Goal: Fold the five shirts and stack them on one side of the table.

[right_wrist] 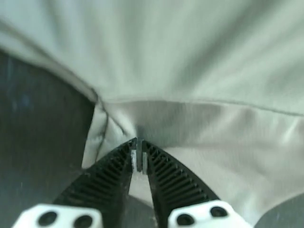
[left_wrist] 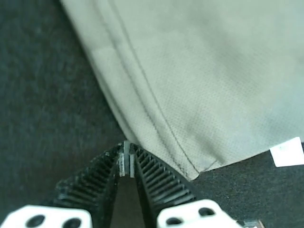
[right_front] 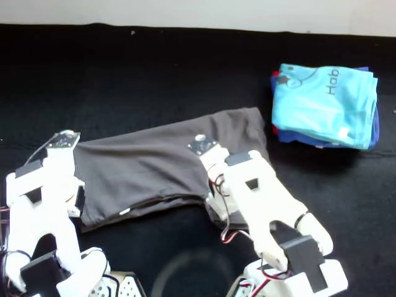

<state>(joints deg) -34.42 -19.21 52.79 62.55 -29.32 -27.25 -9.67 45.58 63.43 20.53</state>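
The high view looks down from above the near edge of the black cloth-covered table (right_front: 154, 68), facing its far edge; the left wrist view looks along the black ribbed left gripper (left_wrist: 126, 156), very close to the grey fabric shirt (left_wrist: 204, 71); the right wrist view looks likewise along the black ribbed right gripper (right_wrist: 138, 154); all three share that shirt and the table beside it.

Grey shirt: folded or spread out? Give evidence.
Partly folded: the grey shirt lies as a long strip, with doubled layers along its near edge.
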